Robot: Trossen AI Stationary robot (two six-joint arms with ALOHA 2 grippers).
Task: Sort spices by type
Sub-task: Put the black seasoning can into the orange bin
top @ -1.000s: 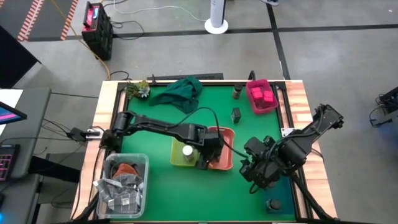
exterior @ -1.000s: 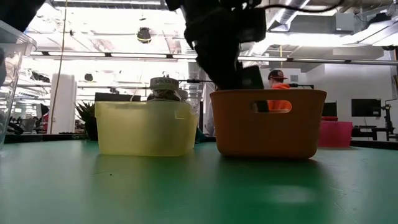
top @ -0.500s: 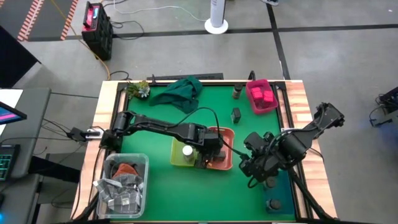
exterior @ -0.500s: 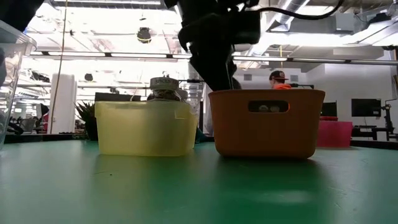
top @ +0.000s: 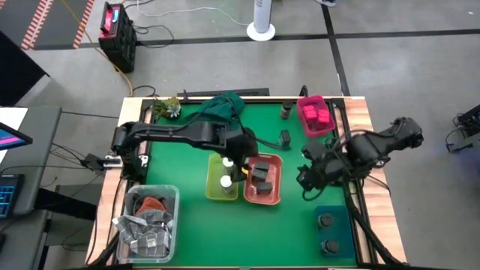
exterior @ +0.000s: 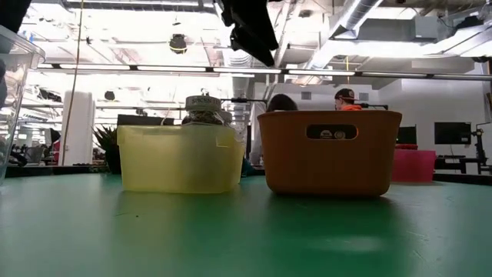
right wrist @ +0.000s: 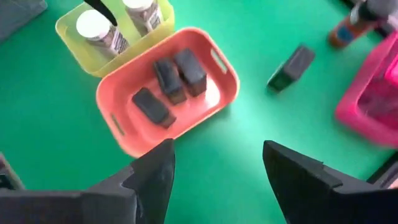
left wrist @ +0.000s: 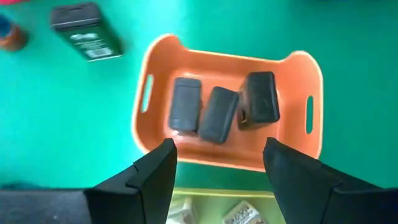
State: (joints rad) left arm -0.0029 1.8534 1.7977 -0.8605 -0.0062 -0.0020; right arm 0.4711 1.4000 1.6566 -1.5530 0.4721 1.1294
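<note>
My left gripper (top: pixel 241 161) (left wrist: pixel 217 146) hangs open above the seam between the yellow bin (top: pixel 223 180) and the orange bin (top: pixel 262 180). Three dark grey packs (left wrist: pixel 214 112) lie in the orange bin. Two white-topped jars (right wrist: pixel 118 22) stand in the yellow bin. My right gripper (top: pixel 306 176) (right wrist: pixel 217 146) is open, just right of the orange bin, above bare mat. One dark grey pack (top: pixel 284 139) lies on the mat. A small brown jar (top: pixel 286 111) stands beside the pink bin (top: pixel 316 115), which holds the pink packs. Two dark round jars (top: pixel 326 221) stand on a teal tray (top: pixel 339 234).
A dark green cloth (top: pixel 221 109) and a small plant (top: pixel 169 107) lie at the far edge. A clear tub (top: pixel 150 221) with silvery packets sits at the near left corner. Open mat lies near the bins. A person shows behind the orange bin (exterior: pixel 330 154) in the low view.
My left gripper has risen out of the orange bin and moved toward the far edge; three dark packs now show in the bin. My right gripper has moved from the near right corner toward the far edge, and a second dark jar shows on the teal tray where it stood.
</note>
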